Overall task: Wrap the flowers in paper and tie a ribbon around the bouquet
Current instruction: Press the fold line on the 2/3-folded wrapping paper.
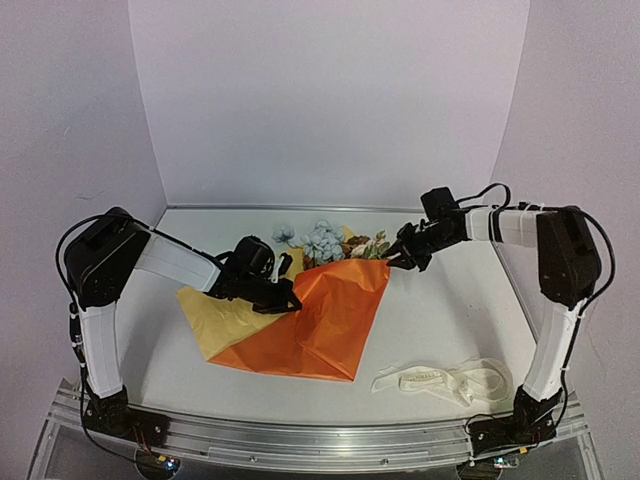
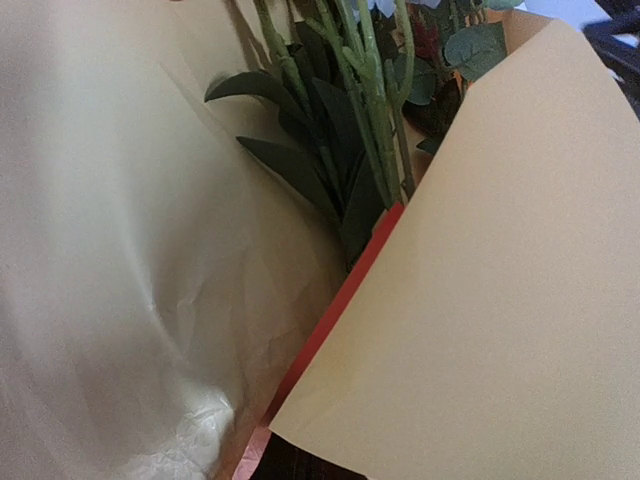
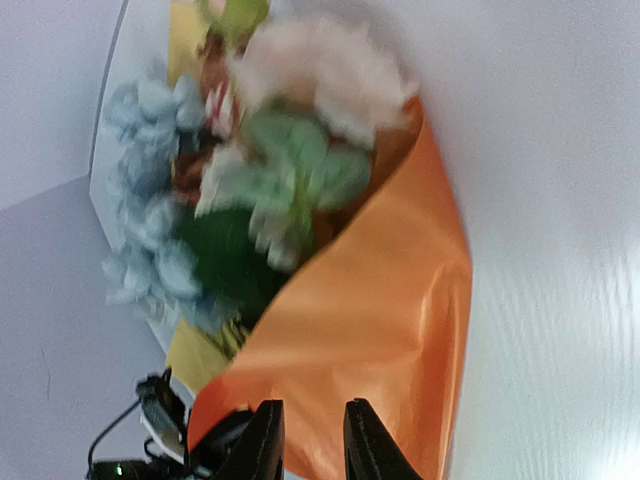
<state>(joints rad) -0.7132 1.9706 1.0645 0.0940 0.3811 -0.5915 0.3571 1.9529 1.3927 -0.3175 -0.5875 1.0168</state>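
Flowers lie mid-table, half wrapped. The blooms point at the far wall and the stems run back toward the arms under the orange paper. The paper's wide end is far and its yellow backing sticks out on the left.

Ribbon sits in a loose heap on the table at near right, well apart from the paper.

Left gripper rests on the paper's left fold, clenched; can't tell whether it nips the sheet. Right gripper is at the paper's far right corner.

Left wrist view alone shows green stems and dark leaves inside the wrap, with a yellow flap folded across them; own fingers are not visible.

Right wrist view alone shows the right gripper with fingers a narrow gap apart and nothing nipped, and the orange sheet beyond the tips. Blooms there are blurred.
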